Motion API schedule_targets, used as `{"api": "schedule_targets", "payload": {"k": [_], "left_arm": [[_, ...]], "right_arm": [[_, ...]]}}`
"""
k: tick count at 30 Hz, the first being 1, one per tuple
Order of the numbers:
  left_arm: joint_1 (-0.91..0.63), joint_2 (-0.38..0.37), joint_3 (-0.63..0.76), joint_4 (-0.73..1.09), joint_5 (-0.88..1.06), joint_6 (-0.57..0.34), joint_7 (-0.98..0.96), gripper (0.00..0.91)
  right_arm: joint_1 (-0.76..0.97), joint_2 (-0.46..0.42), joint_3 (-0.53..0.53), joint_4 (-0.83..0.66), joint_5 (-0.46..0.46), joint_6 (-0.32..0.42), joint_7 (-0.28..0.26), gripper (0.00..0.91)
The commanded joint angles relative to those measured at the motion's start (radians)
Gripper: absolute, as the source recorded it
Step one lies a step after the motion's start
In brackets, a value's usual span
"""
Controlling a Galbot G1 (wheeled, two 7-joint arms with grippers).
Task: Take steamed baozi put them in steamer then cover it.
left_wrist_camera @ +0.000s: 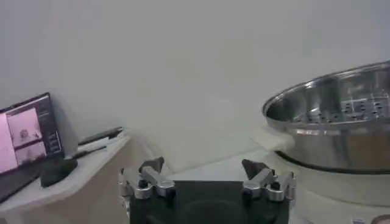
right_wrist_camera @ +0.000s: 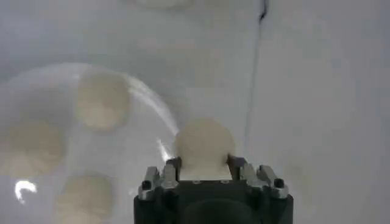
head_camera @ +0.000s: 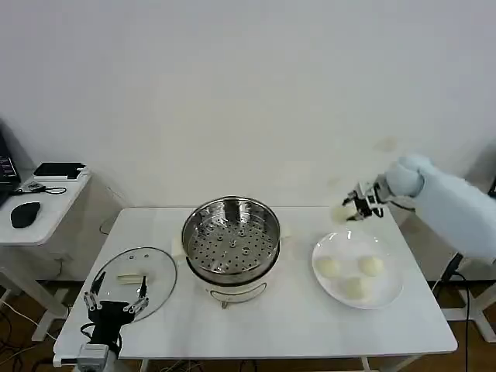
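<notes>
The right tool (head_camera: pixel 350 209), at the right of the head view, was clamped on one small round cream-white dough bun (right_wrist_camera: pixel 204 145), held above the far rim of the flat white plate (head_camera: pixel 391 291), where three more buns (head_camera: pixel 330 267) lay. Such dough probably dents easily, so a light grip across its middle suits. The shiny round steel steamer (head_camera: pixel 231 235) stood at table centre, uncovered. The left tool (head_camera: pixel 117 303), jaws spread, hung at lower left over the clear glass lid (head_camera: pixel 159 271).

The steamer (head_camera: pixel 231 239) is shiny polished metal with a perforated tray; the cover (head_camera: pixel 133 283) is clear glossy glass – the baozi (head_camera: pixel 329 267) look smooth and matt, the tabletop (head_camera: pixel 287 325) matt white.
</notes>
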Motion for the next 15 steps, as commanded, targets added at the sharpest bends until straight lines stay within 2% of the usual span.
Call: {"api": "schedule_targets", "payload": {"k": [1, 7, 10, 15], "left_arm": [[0.000, 0.000, -0.001, 0.000, -0.012, 0.001, 0.000, 0.907], [0.001, -0.003, 0.000, 0.004, -0.013, -0.002, 0.000, 0.907], [0.004, -0.003, -0.010, 0.003, -0.017, -0.003, -0.002, 0.907], [0.011, 0.001, -0.033, -0.007, -0.034, -0.002, -0.001, 0.907]], "right_arm": [[0.261, 0.139, -0.187, 0.085, 0.189, -0.013, 0.007, 0.544], [0.259, 0.301, -0.231, 0.079, 0.221, 0.019, 0.001, 0.544], [0.235, 0.379, -0.247, 0.046, 0.189, 0.052, -0.002, 0.554], [0.179, 0.458, -0.288, 0.000, 0.124, 0.114, 0.001, 0.544]]}}
